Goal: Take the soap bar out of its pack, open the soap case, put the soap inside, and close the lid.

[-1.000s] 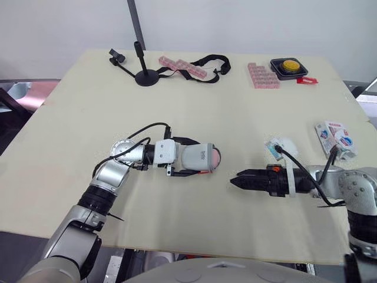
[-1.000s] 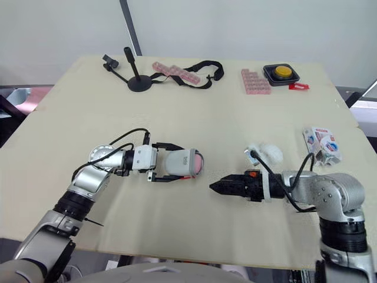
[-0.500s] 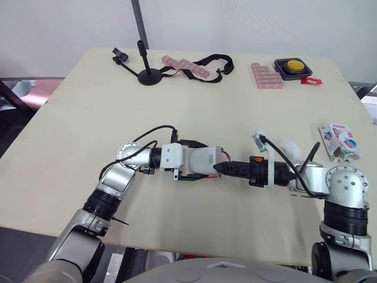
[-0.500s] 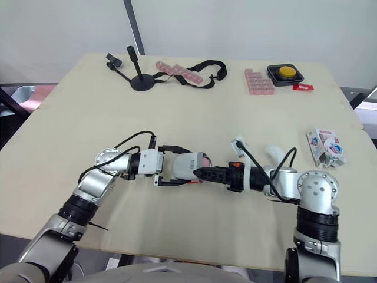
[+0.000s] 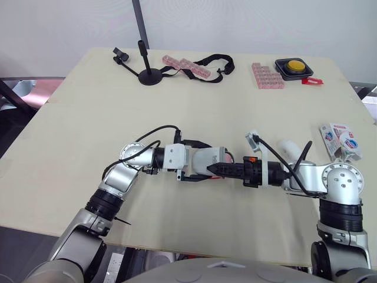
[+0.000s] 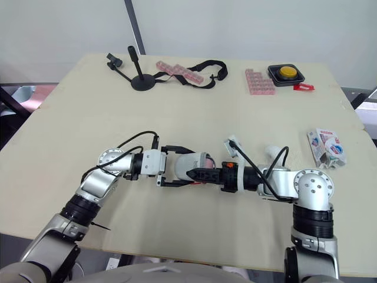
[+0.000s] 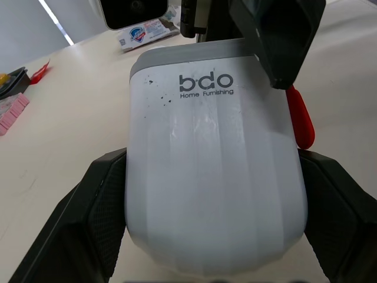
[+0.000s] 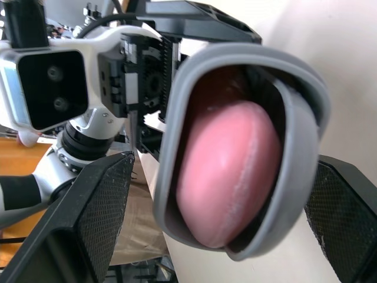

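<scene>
Item: soap case [image 7: 212, 165], rigid, light, slick plastic; left gripper [image 5: 201, 161] fingers clenched its sides. Soap [image 8: 227, 171] slippery; right gripper [image 5: 218, 169] fingers spread.

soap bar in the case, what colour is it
Pink; the soap bar shows best in the right wrist view, inside the soap case.

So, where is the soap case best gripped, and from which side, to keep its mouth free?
Grip the white body of the soap case across its two narrow edges, coming from the closed end, as the left tool does. The case is held sideways, its grey-rimmed mouth and pink soap facing the right tool, so that end should stay clear.
</scene>
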Robot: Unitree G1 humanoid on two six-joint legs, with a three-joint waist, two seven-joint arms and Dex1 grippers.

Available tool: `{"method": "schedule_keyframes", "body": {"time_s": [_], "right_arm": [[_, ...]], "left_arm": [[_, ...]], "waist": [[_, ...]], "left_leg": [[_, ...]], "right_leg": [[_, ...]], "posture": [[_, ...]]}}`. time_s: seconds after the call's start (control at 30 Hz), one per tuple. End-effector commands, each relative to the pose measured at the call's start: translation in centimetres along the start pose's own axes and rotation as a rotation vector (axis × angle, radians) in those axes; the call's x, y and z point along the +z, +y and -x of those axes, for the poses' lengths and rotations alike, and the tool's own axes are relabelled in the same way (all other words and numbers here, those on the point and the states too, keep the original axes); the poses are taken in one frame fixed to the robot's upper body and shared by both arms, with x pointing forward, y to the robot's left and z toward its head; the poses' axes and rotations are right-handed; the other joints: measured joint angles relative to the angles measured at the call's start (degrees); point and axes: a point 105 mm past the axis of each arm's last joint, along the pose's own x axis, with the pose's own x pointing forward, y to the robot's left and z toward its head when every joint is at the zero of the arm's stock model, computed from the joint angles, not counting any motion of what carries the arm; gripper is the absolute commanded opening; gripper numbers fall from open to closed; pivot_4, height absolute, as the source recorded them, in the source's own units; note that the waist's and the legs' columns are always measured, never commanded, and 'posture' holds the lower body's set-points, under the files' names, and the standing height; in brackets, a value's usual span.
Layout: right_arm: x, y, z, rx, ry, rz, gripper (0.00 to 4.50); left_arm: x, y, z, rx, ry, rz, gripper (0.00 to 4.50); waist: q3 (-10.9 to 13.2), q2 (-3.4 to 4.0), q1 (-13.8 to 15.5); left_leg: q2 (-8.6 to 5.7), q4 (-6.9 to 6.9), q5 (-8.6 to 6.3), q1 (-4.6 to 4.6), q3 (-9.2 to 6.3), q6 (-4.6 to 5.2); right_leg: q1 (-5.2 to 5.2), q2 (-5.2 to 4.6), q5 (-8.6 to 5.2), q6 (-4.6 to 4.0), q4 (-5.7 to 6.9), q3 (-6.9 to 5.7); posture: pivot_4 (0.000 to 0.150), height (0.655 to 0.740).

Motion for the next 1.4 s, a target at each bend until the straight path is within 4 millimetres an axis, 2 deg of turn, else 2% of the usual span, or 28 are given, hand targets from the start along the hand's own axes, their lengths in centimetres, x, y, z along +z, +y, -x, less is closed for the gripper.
{"method": "schedule_keyframes", "body": {"time_s": [0.03, 0.4, 0.5, 0.6, 0.67, 0.87, 1.07, 1.13, 1.4], "right_arm": [[0.36, 0.54, 0.15, 0.017, -0.018, 0.002, 4.47], [0.70, 0.67, -0.14, 0.008, -0.030, -0.030, 4.47], [0.66, 0.64, -0.20, 0.003, -0.026, -0.036, 3.62], [0.62, 0.60, -0.20, -0.003, -0.025, -0.041, 2.54], [0.54, 0.55, -0.19, -0.007, -0.023, -0.045, 2.16], [0.31, 0.70, -0.13, -0.006, -0.013, -0.046, 2.15], [0.11, 0.91, -0.03, -0.002, -0.002, -0.038, 2.15], [0.14, 1.03, 0.03, 0.001, 0.001, -0.030, 2.15], [0.08, 1.38, 0.10, 0.011, 0.016, -0.014, 2.07]], "left_arm": [[1.18, 0.41, -0.18, -0.004, -0.027, -0.054, 3.49], [1.16, 0.40, -0.24, -0.004, -0.026, -0.049, 3.49], [1.18, 0.49, -0.33, -0.003, -0.027, -0.048, 3.49], [1.18, 0.50, -0.34, -0.002, -0.027, -0.048, 3.49], [1.18, 0.48, -0.35, -0.001, -0.027, -0.047, 3.49], [1.09, 0.46, -0.41, 0.001, -0.025, -0.038, 3.49], [0.84, 0.47, -0.24, -0.003, -0.019, 0.102, 3.49], [1.16, 0.59, -0.10, -0.009, -0.036, 0.152, 4.50], [1.43, 0.37, -0.09, -0.047, -0.034, 0.183, 4.50]], "waist": [[0.01, 0.02, -0.05], [0.01, 0.02, 0.00], [0.01, 0.02, 0.02], [0.02, 0.01, 0.06], [0.02, 0.01, 0.09], [0.02, 0.01, 0.10], [0.02, 0.00, 0.13], [0.02, 0.01, 0.13], [0.02, 0.00, 0.25]], "left_leg": [[0.00, -0.01, 0.00, 0.00, 0.00, 0.00], [0.00, -0.05, -0.01, -0.04, 0.00, -0.03], [0.00, -0.05, -0.02, -0.06, 0.00, -0.03], [0.00, -0.05, -0.02, -0.07, -0.01, -0.03], [0.00, -0.05, -0.02, -0.11, -0.01, -0.03], [0.00, -0.05, -0.02, -0.12, -0.01, -0.04], [0.00, -0.05, -0.02, -0.15, -0.02, -0.04], [0.00, -0.05, -0.02, -0.18, -0.02, -0.04], [0.00, -0.05, -0.02, -0.23, -0.02, -0.04]], "right_leg": [[0.00, 0.00, 0.00, 0.00, 0.00, 0.00], [0.00, 0.01, 0.00, 0.01, 0.00, -0.02], [0.00, 0.01, 0.00, 0.02, -0.01, -0.03], [0.00, 0.02, 0.01, 0.02, -0.01, -0.04], [-0.01, 0.01, 0.01, 0.02, -0.01, -0.05], [-0.01, 0.01, 0.01, 0.03, -0.02, -0.06], [-0.02, 0.01, 0.01, 0.03, -0.01, -0.07], [-0.05, 0.01, 0.01, 0.03, -0.01, -0.07], [-0.08, 0.03, 0.01, 0.03, -0.01, -0.07]], "posture": [[0.150, 0.7395], [0.150, 0.7395], [0.150, 0.7395], [0.150, 0.7395], [0.150, 0.7395], [0.150, 0.7395], [0.150, 0.7395], [0.150, 0.7395], [0.150, 0.7395]]}}
